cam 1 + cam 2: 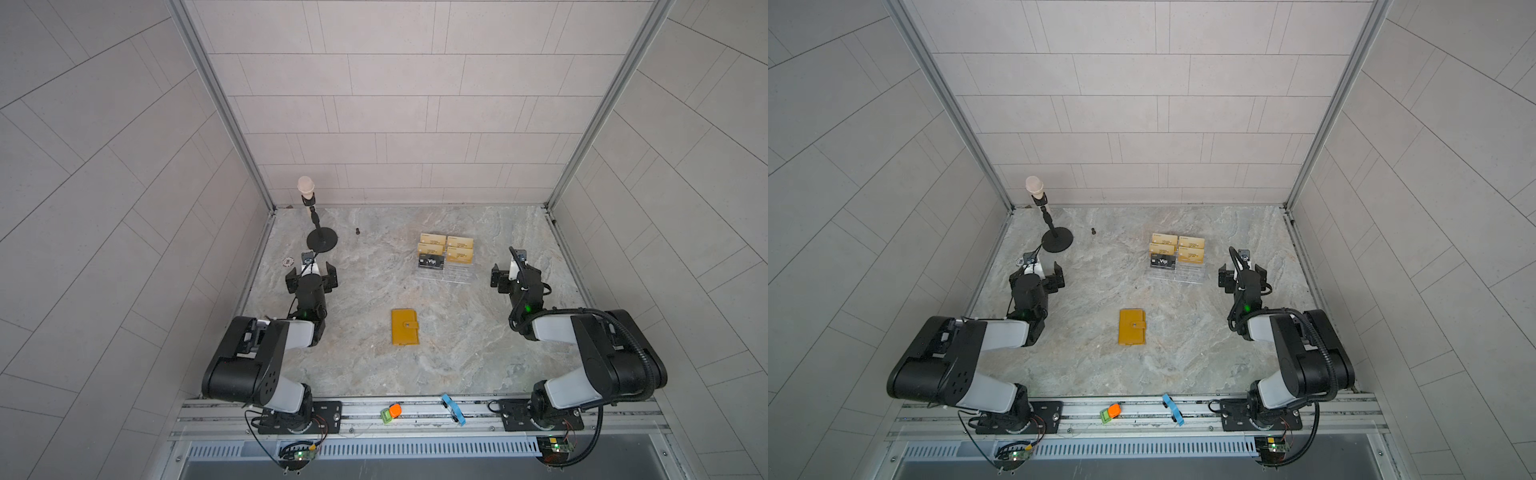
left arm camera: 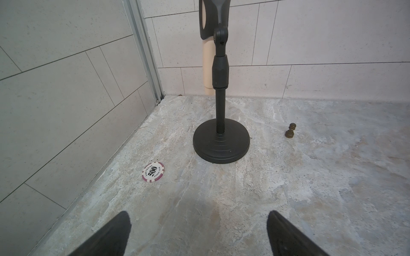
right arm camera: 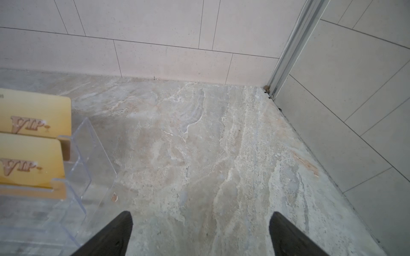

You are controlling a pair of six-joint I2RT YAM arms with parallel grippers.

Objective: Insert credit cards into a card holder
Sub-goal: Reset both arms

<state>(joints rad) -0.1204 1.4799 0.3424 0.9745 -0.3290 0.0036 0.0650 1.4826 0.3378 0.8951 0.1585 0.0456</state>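
— Where's the wallet (image 1: 404,327)?
— Closed, mid-counter (image 1: 365,370), probably reachable by either arm. The black card (image 1: 432,261) stands in the clear rack (image 1: 455,276), easy to pinch. Left fingers (image 2: 117,232) and right fingers (image 3: 119,232) gape, empty.

Occlusions and cut-offs
Microphone stand (image 2: 221,141) ahead of left gripper (image 2: 198,212): top cropped by frame edge; gold cards (image 3: 33,115) and clear stand (image 3: 88,155) beside right gripper (image 3: 201,212): cropped, blurred; poker chip (image 1: 287,261) near left gripper: print illegible in top views; card holder (image 1: 404,327) closed, inside unseen.
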